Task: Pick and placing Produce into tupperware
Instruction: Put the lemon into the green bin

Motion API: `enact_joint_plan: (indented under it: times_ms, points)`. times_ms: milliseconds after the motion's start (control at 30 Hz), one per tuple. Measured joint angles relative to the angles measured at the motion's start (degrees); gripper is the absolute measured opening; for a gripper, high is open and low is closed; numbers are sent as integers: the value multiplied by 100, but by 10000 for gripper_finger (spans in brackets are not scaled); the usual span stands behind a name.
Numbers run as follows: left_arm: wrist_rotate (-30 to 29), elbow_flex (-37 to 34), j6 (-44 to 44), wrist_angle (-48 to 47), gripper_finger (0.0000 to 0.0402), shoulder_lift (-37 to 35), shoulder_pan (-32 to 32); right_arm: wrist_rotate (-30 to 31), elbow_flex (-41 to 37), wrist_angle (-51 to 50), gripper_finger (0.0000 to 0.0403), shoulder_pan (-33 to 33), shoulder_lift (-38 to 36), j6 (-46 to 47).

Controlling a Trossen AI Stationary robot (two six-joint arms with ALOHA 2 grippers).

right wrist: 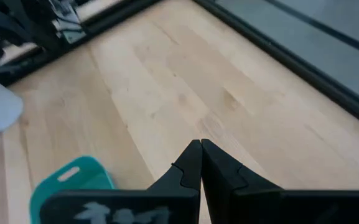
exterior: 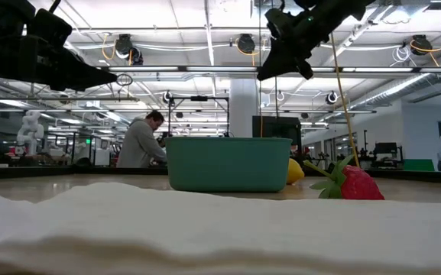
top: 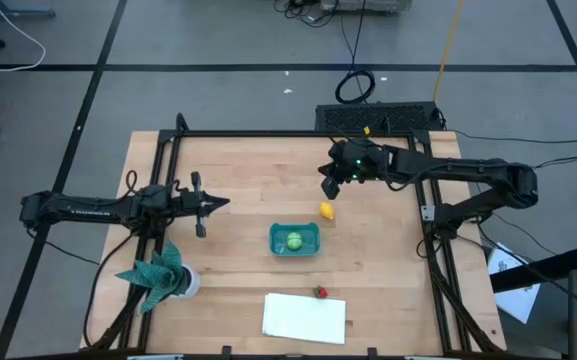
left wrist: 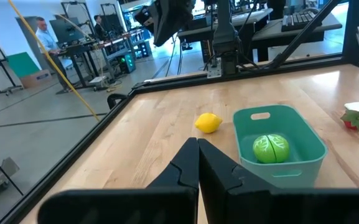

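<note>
The green piece (top: 293, 241) already sits inside the teal tupperware (top: 309, 232) at the middle of the tabletop (top: 238, 180), so one of three looks done. The lemon (top: 326, 210) lies just outside the tub at about one o'clock, and the right gripper (top: 330, 187) hangs above it, jaws pressed together, seemingly poised to go for it next. The left gripper (top: 218, 204) waits at nine o'clock, jaws also together. The strawberry (top: 320, 292) rests at five o'clock against the white cloth (top: 304, 318). The low view hides the green piece behind the tub wall; the left wrist view shows it plainly.
</note>
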Motion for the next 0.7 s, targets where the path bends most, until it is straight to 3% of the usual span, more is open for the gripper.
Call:
enact_joint_plan:
  times_ms: [267,467,700]
  points:
    - [0,0,-31,0,1,2,0,-14,365,-608,0,-87,348,-7]
    - [0,0,-110,-24,1,0,0,-611,557,-973,0,-297,379,-17]
    - [0,0,-123,-46,1,0,0,-737,1121,-1854,0,-505,405,-9]
